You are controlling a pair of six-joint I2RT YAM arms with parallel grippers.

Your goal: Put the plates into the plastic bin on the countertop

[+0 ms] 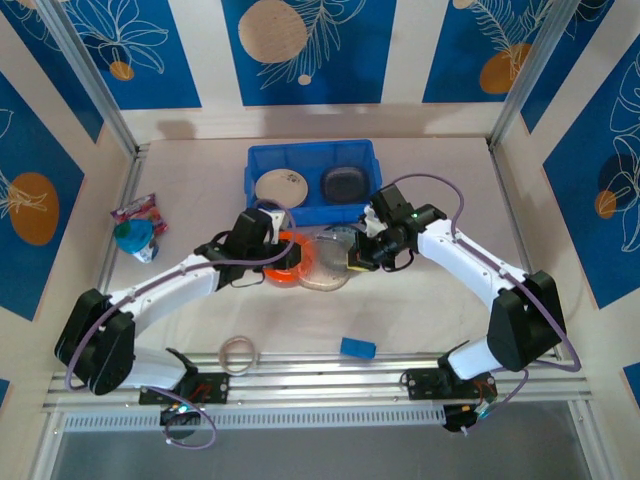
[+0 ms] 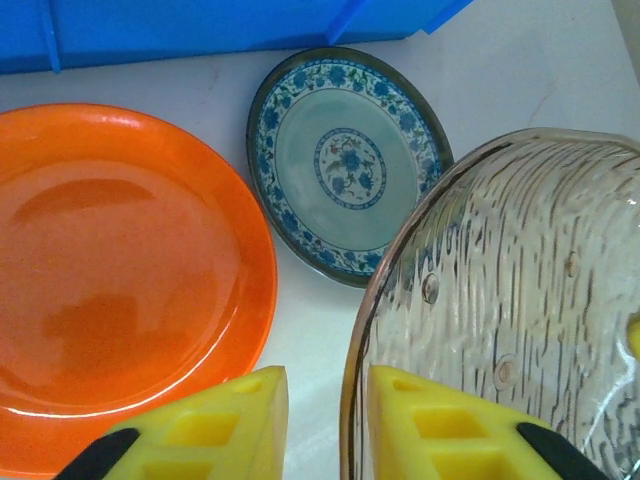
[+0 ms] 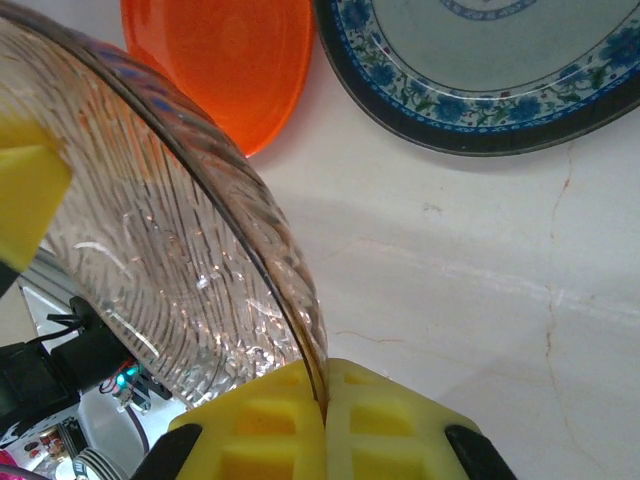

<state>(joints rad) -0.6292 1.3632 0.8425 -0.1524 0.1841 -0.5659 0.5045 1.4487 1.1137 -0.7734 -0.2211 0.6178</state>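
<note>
Across the far side of pale matte table, long axis left to right: blue plastic bin, low-walled, holding round beige plate and black plate side by side. Just in front, lying flat: glossy orange plate, blue-white patterned plate. Beside these, tilted: clear ribbed plate, rim clamped in right tool, straddled by left tool, fingers apart.

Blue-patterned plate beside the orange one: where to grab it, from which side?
Probably the rim on the side away from the orange plate. The blue-patterned plate lies flat and shallow, so only its edge offers a pinch. The plastic bin wall crowds the far edge, the tilted clear plate covers the near edge in the left wrist view; that side faces bare countertop.
</note>
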